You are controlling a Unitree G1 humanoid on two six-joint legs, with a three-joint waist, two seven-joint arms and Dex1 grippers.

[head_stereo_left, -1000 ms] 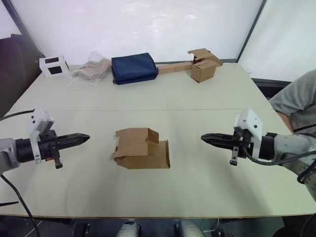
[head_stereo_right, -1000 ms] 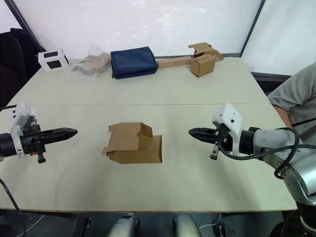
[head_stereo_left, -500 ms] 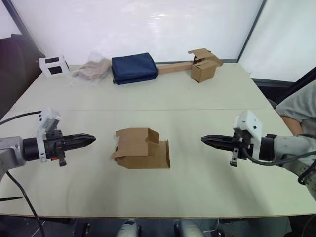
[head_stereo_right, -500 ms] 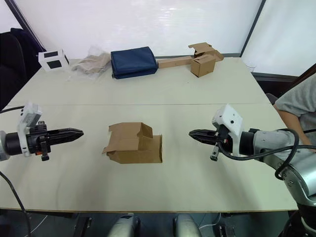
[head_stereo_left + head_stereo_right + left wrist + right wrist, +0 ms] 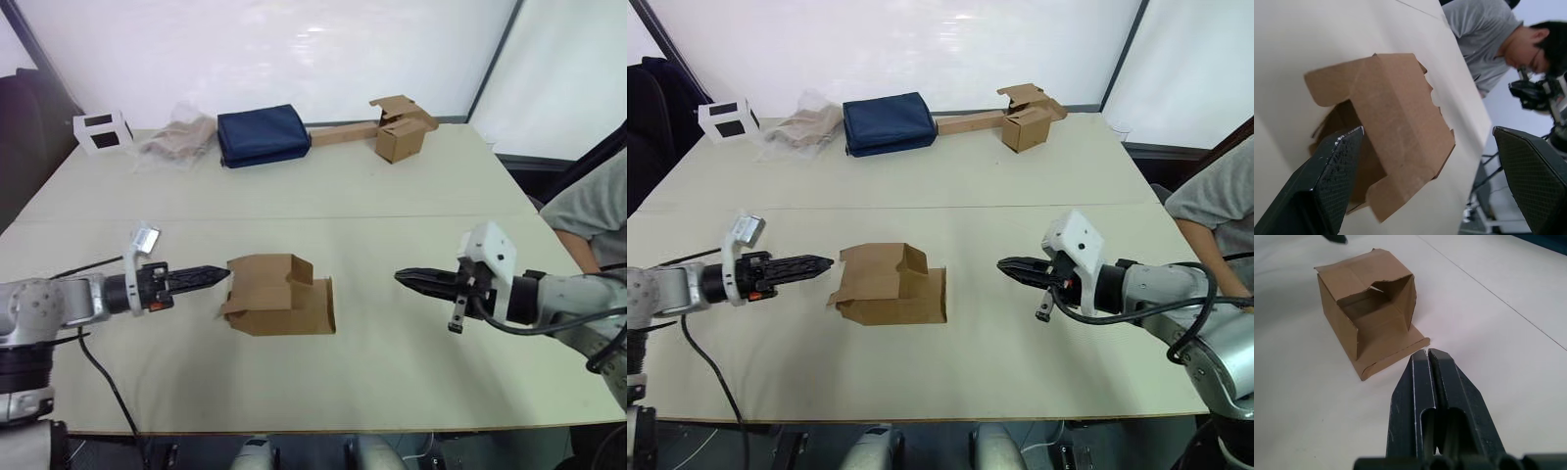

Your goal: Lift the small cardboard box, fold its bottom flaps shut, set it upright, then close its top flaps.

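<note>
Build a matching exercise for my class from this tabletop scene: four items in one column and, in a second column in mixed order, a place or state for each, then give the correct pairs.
Items
1. small cardboard box
2. left gripper
3. right gripper
4. navy blue bag

Places or states
A. fingers shut, pointing at the box from a gap away
B. at the far edge of the table
C. lying on its side mid-table, flaps open
D. fingers open, tips right at the box's flap

Pairs: 1-C, 2-D, 3-A, 4-B
</note>
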